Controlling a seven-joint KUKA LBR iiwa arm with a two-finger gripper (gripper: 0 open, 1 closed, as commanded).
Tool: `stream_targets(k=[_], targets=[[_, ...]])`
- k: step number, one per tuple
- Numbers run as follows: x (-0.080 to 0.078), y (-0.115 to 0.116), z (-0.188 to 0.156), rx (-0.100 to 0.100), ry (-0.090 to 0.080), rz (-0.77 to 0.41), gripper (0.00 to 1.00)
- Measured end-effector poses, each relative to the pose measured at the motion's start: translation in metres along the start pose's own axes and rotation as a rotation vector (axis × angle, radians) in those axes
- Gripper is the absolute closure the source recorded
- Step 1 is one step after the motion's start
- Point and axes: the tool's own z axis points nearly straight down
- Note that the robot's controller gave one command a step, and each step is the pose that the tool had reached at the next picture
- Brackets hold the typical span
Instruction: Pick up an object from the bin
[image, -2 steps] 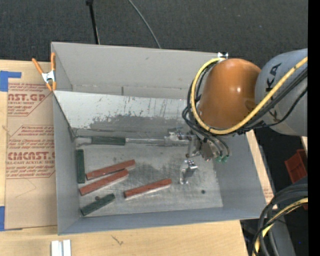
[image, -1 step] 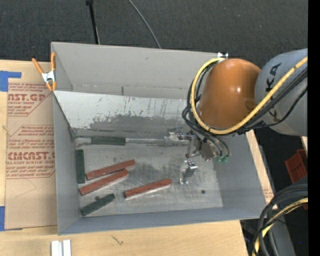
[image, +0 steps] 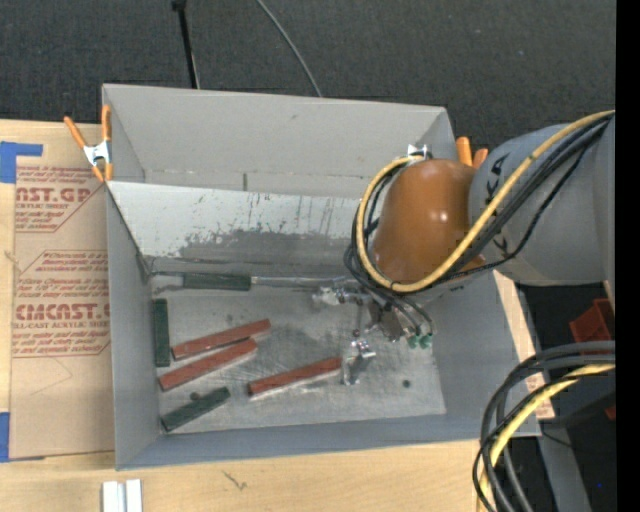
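Note:
My gripper (image: 355, 362) reaches down from under the orange dome to the bin floor at right of centre. Its metal fingertip stands at the right end of a red-brown flat bar (image: 293, 379) that lies slanted along the front of the floor. The bar's end touches or lies just beside the fingertip; I cannot tell whether it sits between the fingers. Two more red-brown bars lie to the left, one (image: 220, 339) above the other (image: 207, 364), both slanted the same way.
A dark green bar (image: 160, 332) stands along the left wall and another (image: 195, 408) lies in the front left corner. A long dark green rod (image: 215, 283) rests along the back of the floor. The arm covers the bin's right side.

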Motion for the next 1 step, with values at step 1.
stream_targets(k=[1], targets=[[0.0228, 0.0093, 0.0575, -0.002, 0.007, 0.113, 1.0]])
